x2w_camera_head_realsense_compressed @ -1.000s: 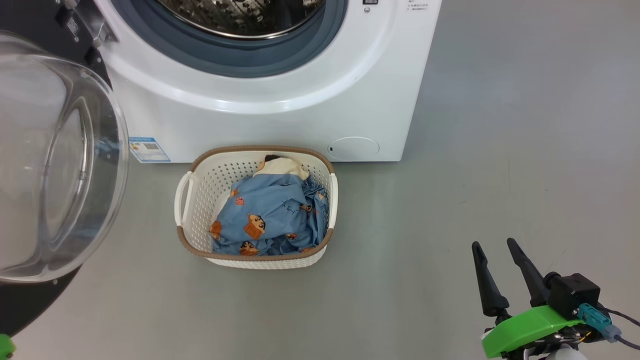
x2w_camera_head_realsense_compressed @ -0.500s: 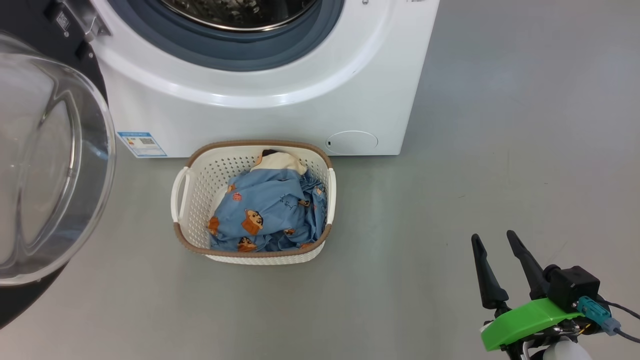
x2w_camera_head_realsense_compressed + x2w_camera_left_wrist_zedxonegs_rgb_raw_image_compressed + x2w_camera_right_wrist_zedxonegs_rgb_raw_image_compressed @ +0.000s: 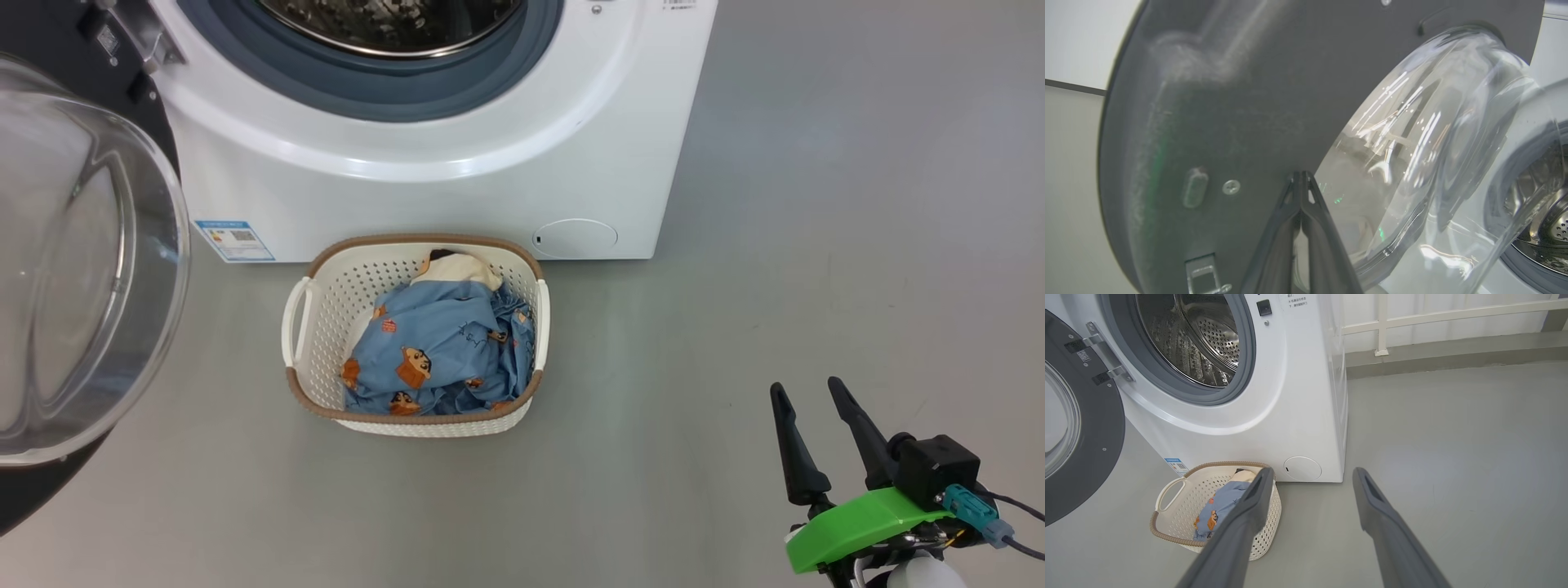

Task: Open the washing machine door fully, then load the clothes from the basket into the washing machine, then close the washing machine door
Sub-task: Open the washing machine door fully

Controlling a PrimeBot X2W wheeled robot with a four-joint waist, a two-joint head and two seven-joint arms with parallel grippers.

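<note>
Nearest, at the lower right of the head view, the right gripper [image 3: 805, 385] hangs over bare grey floor [image 3: 816, 204], its jaws spread wide and holding nothing. In its own wrist view the right gripper [image 3: 1313, 470] points toward the foot of the washer [image 3: 1298, 396], well apart from it.

The left gripper [image 3: 1301, 174] has its jaws pressed together, nothing between them. Their tips sit close before the dark inner face of the door [image 3: 1229, 102], just beside the clear glass bowl; whether they touch it I cannot tell.

The door [image 3: 82, 269] is swung out to the robot's left, hinged at the washer's left edge, and the opening is uncovered.

Further on, the basket [image 3: 343, 286] stands on the floor just in front of the washer [image 3: 408, 204], between the blue sticker [image 3: 233, 239] and the round flap [image 3: 575, 238]. The clothes [image 3: 441, 351] lie bunched inside it, blue pieces in front and to the right, a cream piece at the far end.

Beyond, the grey gasket [image 3: 384, 90] rings the steel drum [image 3: 1196, 339].
</note>
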